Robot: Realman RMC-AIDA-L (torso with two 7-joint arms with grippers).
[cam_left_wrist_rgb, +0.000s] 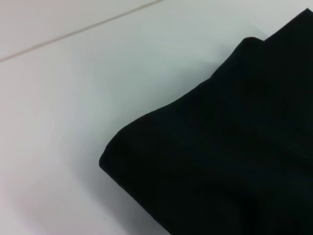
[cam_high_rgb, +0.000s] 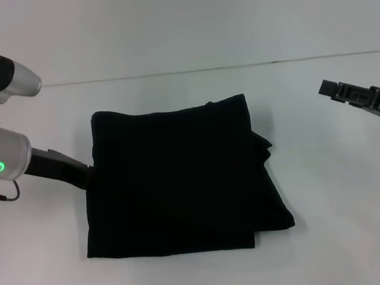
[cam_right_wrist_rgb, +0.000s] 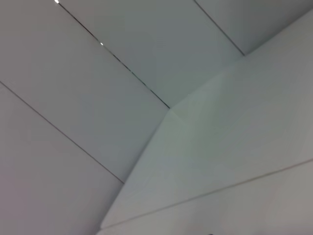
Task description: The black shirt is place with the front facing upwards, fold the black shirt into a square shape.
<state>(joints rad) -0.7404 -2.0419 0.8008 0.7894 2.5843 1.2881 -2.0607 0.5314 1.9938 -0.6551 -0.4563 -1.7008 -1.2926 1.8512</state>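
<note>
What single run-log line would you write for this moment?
shirt: folded, roughly square, lower right flap sticking out | left pincer: at shirt's left edge | right pincer: off to the right, clear of shirt

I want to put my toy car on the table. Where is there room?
Bare table lies in front of the black shirt, behind it up to the wall seam, and on the right side below the right gripper. The shirt fills the middle. It is crowded on the left, where the left gripper sits against the shirt's edge.
</note>
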